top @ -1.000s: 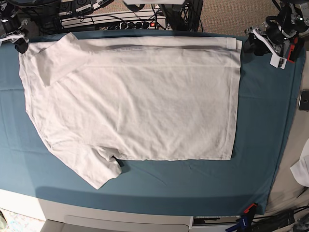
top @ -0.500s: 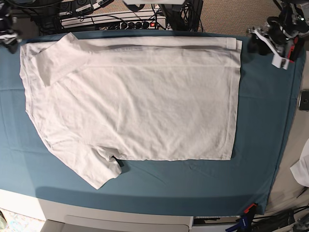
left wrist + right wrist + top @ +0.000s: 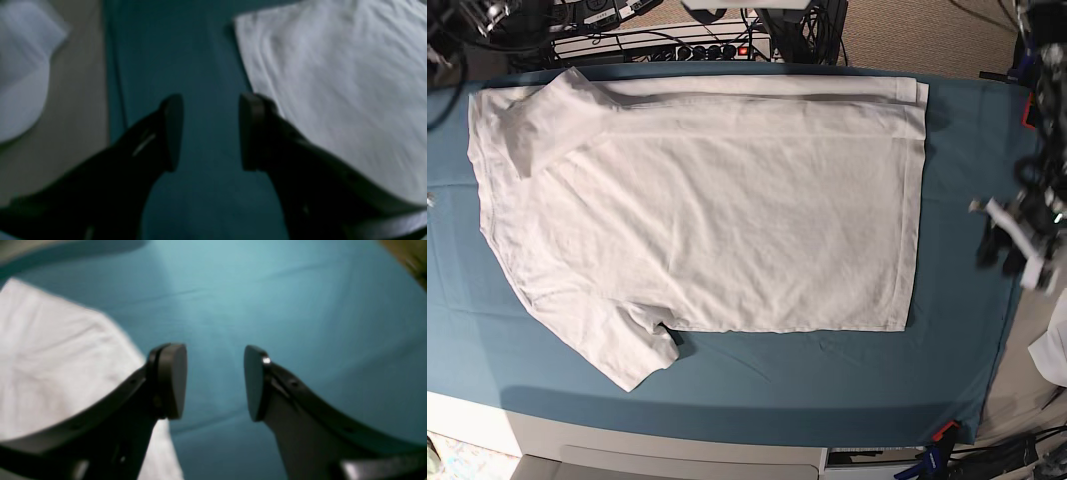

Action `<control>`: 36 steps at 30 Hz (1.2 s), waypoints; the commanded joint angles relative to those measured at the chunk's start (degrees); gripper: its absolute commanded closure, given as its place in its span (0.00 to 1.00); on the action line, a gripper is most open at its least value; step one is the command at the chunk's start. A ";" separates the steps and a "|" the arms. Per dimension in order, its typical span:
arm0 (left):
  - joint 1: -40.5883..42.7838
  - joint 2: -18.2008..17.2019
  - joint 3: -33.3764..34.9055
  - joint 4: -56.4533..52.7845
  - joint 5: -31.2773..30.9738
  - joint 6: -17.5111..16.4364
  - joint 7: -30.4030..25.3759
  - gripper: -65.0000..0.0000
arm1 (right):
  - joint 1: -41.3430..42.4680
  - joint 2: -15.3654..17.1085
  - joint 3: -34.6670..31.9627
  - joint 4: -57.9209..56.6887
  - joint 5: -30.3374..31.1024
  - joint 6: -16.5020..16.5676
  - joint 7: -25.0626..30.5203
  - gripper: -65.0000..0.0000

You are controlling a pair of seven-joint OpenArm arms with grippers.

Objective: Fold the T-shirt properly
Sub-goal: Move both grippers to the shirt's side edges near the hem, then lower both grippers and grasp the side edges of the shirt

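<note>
Base view: T-shirt lies flat on the teal table, spread wide, top edge folded over into a long band along the far side, one sleeve sticking out toward the near left corner. Left end effector hangs over the table's right side, just beside the shirt's hem edge, not touching it. Left wrist view: left end effector released, jaws apart with only teal cover between them, shirt to one side of it. Right wrist view: right end effector also released, jaws spread, nothing gripped; white shirt corner sits next to one finger, bare cover beyond. Right end effector is out of the base frame. Wrist shots are blurry.
</note>
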 commanded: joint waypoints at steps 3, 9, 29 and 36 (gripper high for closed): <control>-10.51 -1.09 8.07 -8.33 2.69 1.22 -1.64 0.59 | 5.70 -0.35 -9.31 0.90 -5.84 -0.90 1.81 0.56; -31.95 1.03 17.18 -37.90 2.49 0.94 -1.75 0.59 | 12.39 -6.56 -21.94 -1.46 -17.40 -6.08 5.14 0.56; -51.54 8.52 17.51 -79.08 -3.30 -3.37 -4.20 0.59 | 19.89 -16.28 -34.91 -11.80 -29.70 -14.23 10.69 0.56; -51.56 12.35 17.51 -79.06 -1.44 -3.39 -4.39 0.59 | 19.89 -16.52 -34.84 -11.80 -29.68 -14.21 10.69 0.56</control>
